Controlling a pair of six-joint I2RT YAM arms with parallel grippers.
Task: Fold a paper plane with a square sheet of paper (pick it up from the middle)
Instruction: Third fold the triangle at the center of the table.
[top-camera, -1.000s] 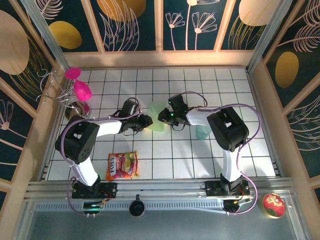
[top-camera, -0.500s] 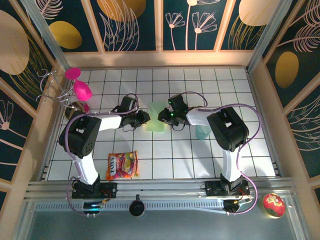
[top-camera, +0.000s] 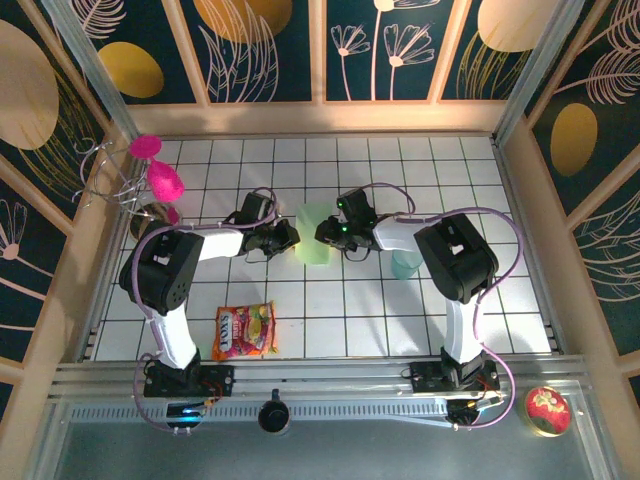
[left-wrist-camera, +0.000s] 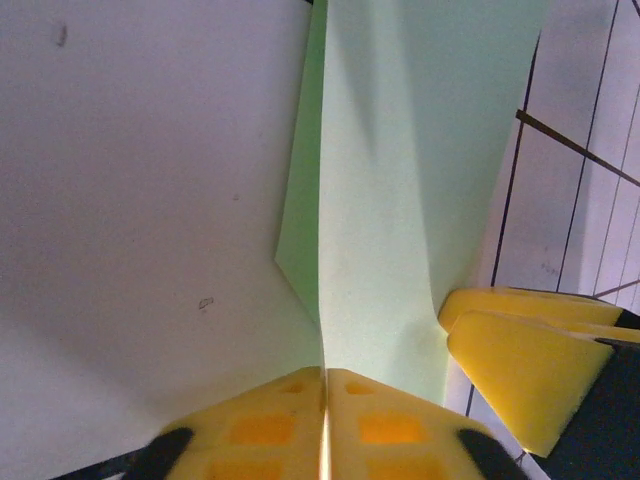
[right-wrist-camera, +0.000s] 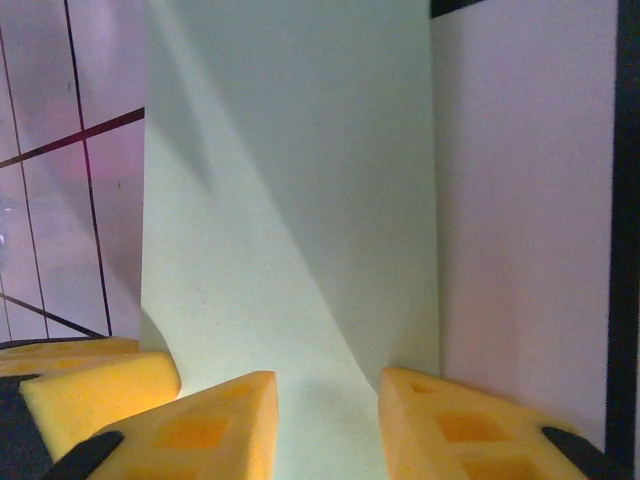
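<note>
We have the square sheet of paper (top-camera: 312, 240) on the table (top-camera: 400, 312), near its middle, between both arms. The left gripper (left-wrist-camera: 323, 385) is pinched tight on the paper's edge, where a crease begins. The right gripper (right-wrist-camera: 328, 400) has its jaws apart, with the paper between them. To fold well, we think the left pinch must be firm while the right presses the crease slowly, so the thin sheet does not slip.
</note>
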